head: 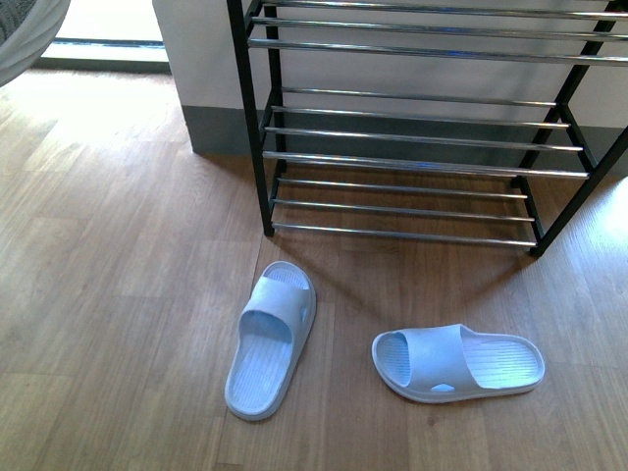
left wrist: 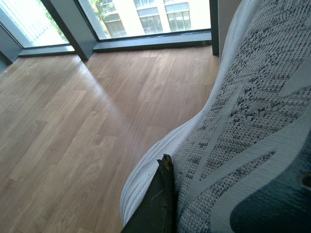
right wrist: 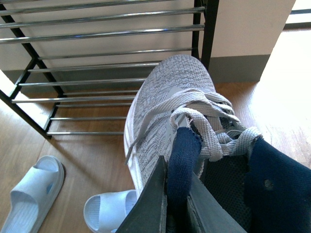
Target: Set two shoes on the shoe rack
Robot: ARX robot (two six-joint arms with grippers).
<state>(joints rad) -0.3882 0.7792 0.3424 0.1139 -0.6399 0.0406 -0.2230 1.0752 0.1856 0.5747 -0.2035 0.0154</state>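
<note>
Gripping a grey sneaker (right wrist: pixel 165 92) by its navy tongue, the right claw (right wrist: pixel 178 170) is pinched tight, a finger on either side. That hold lets the shoe hang forward. Its long axis runs from the claw straight out to the rack (right wrist: pixel 112 34), toe leading but still well short of the lower rods, which looks set for sliding it on nose first.

The left claw (left wrist: pixel 163 204) shows one dark finger pressed to the knit side of a second sneaker (left wrist: pixel 243 121). The other finger is hidden, so I cannot tell whether it is clamped, though the shoe sits clear above the floor (left wrist: pixel 73 136). Its length stretches away from the claw, and the dark collar nearest suggests the toe is the far end.

Down on the boards lie two pale slides. One slide (head: pixel 270 339) points its toe toward the rack, while the other slide (head: pixel 456 361) lies crosswise, toe aimed at its mate. Beyond them, no shoe shows on the rods in view.
</note>
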